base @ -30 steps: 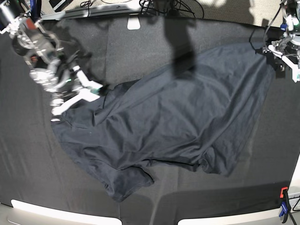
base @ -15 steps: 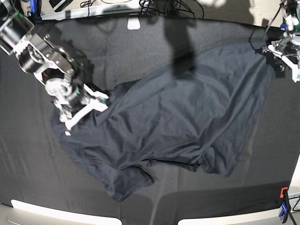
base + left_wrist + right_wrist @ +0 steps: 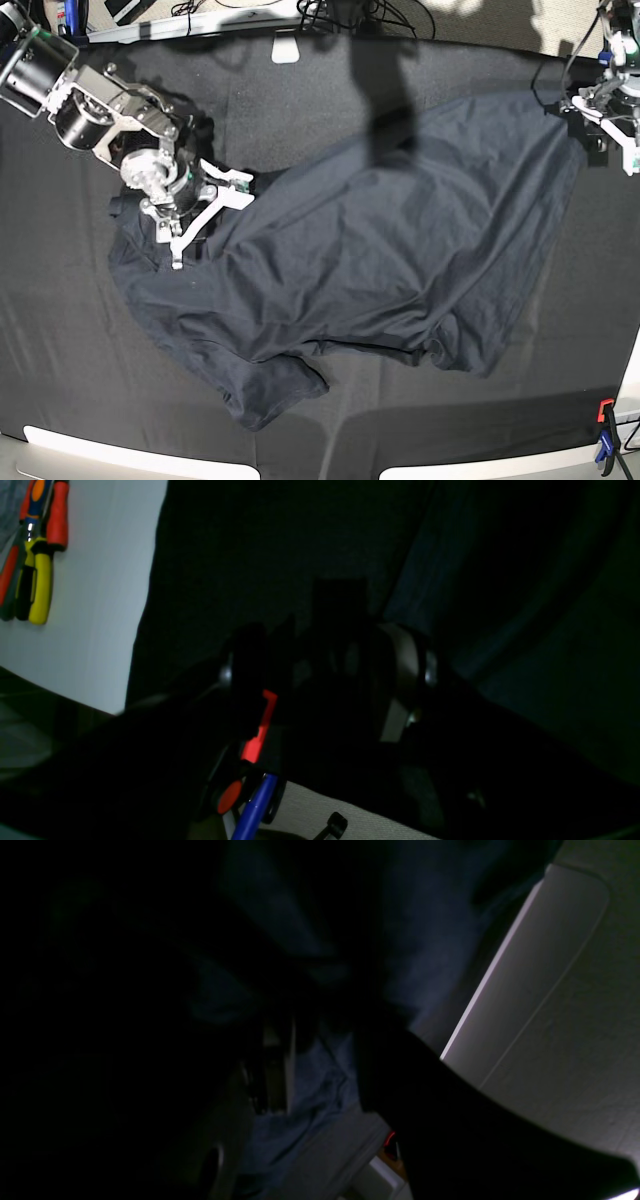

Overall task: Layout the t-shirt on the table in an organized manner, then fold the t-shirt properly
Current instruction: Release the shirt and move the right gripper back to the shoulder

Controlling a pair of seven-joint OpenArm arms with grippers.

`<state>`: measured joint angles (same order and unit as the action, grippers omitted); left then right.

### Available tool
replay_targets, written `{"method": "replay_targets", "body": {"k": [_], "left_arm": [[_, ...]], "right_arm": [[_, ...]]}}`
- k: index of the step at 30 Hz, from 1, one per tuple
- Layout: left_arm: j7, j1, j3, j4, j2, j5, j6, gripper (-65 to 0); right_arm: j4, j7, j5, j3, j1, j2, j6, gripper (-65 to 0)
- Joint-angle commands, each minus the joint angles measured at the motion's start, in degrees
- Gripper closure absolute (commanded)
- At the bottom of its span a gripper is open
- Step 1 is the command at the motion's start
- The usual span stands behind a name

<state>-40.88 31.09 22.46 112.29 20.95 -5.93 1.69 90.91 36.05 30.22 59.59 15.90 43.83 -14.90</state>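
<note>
Surface: wide table draped in matte black creased cloth, pale rim along the near edge, red and blue clamp at the near corner.
Garment: dark charcoal-grey soft short-sleeved t-shirt lies spread across the middle of the table, rumpled, with folds bunched along its near edge and one corner doubled under; layout judged unfinished.
Right arm: reaches in from the far corner, wrist bent down over the shirt's edge; right gripper sits low over the fabric, white fingers parted about halfway. Whether cloth lies between them cannot be told; the wrist view is too dark.
Left arm: parked at the opposite far corner, near the shirt's corner there; left gripper stands partly open and appears to hold nothing.
Risk one: a pinch here may take the black tablecloth with the shirt, the two being close in tone and both creased.
Risk two: pulling from one side alone may drag the whole garment and not flatten it.
</note>
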Motion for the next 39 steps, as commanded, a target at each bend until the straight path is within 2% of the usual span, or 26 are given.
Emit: {"method": "replay_targets", "body": {"k": [1, 2, 5, 8, 11, 14, 18, 20, 23, 26, 28, 31, 34, 36, 39], "left_arm": [[1.09, 0.02, 0.44, 0.94, 0.81, 0.52, -0.57, -30.9], [1.09, 0.02, 0.44, 0.94, 0.81, 0.52, -0.57, -30.9], [1.09, 0.02, 0.44, 0.94, 0.81, 0.50, -0.57, -30.9], [1.09, 0.04, 0.44, 0.94, 0.81, 0.50, -0.57, -30.9], [1.09, 0.07, 0.44, 0.94, 0.83, 0.50, -0.57, -30.9], [1.09, 0.04, 0.44, 0.94, 0.81, 0.50, -0.57, -30.9], [1.11, 0.04, 0.44, 0.94, 0.83, 0.50, -0.57, -30.9], [1.09, 0.04, 0.44, 0.94, 0.83, 0.52, -0.57, -30.9], [1.11, 0.04, 0.44, 0.94, 0.81, 0.52, -0.57, -30.9], [1.09, 0.07, 0.44, 0.94, 0.83, 0.52, -0.55, -30.9], [1.09, 0.04, 0.44, 0.94, 0.83, 0.52, -0.57, -30.9], [1.09, 0.04, 0.44, 0.94, 0.83, 0.52, -0.55, -30.9], [1.11, 0.04, 0.44, 0.94, 0.83, 0.52, -0.55, -30.9], [1.11, 0.04, 0.44, 0.94, 0.83, 0.52, -0.55, -30.9], [1.14, 0.04, 0.44, 0.94, 0.83, 0.52, -0.55, -30.9]], "right_arm": [[0.83, 0.37, 0.87, -0.48, 1.22, 0.72, 2.10, -16.8], [0.83, 0.42, 0.90, -0.48, 1.22, 0.61, 2.80, -14.1], [0.83, 1.31, 1.05, -0.48, 1.22, -0.11, 3.63, -0.8], [1.09, 5.03, 2.36, -0.48, 1.18, -1.46, 4.37, 0.0], [5.27, 9.03, 2.62, -0.48, 0.50, -0.39, 4.13, 0.0], [14.19, 13.09, 1.46, -0.50, -1.92, 4.35, 3.74, 0.0], [26.18, 15.85, -4.11, -0.63, -7.96, 13.75, 3.56, 0.0], [30.03, 16.06, -3.54, -0.81, -12.33, 17.86, 2.78, 0.0], [33.81, 16.57, -1.36, -0.81, -18.47, 22.29, 2.27, 0.0], [36.87, 17.31, 0.90, -0.81, -23.71, 25.27, 1.90, 0.0], [38.75, 17.33, 1.31, -0.81, -26.86, 27.43, -1.16, 0.0], [40.87, 17.33, 1.29, -0.81, -30.84, 30.47, -3.89, 0.0], [42.40, 17.35, 1.07, -0.81, -33.66, 32.94, -8.48, 0.0], [43.19, 17.33, 1.07, -0.81, -34.91, 34.14, -9.16, 0.0], [43.82, 17.31, 1.14, -0.81, -34.97, 34.23, -9.11, 0.0]]}}
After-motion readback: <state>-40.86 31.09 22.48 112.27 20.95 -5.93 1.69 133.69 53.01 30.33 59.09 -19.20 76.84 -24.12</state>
